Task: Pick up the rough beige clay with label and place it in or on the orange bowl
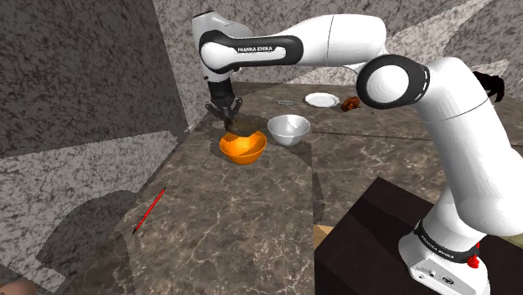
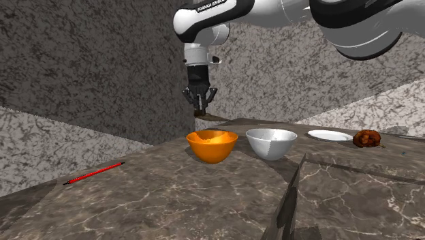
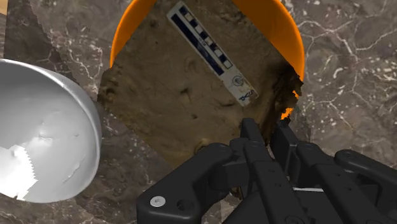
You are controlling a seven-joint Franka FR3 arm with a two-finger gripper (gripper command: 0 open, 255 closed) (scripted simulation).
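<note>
Marble counter [image 1: 251, 218] below, the gripper [image 3: 266, 130] hangs above the orange bowl [image 3: 277, 28], jaws clamping the labelled clay [image 3: 165, 95]; only the release is left.

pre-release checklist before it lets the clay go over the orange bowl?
1. Grip: gripper shut on one edge of the labelled clay - ok.
2. Alignment: clay hangs over the orange bowl - ok.
3. Height: second exterior view shows the gripper above the bowl's rim - ok.
4. Fit: clay corners cover the rim in the wrist view, so whether it lands fully inside - cannot tell.
5. Neighbour: grey bowl stands beside the orange one, apart from it - ok.
</note>
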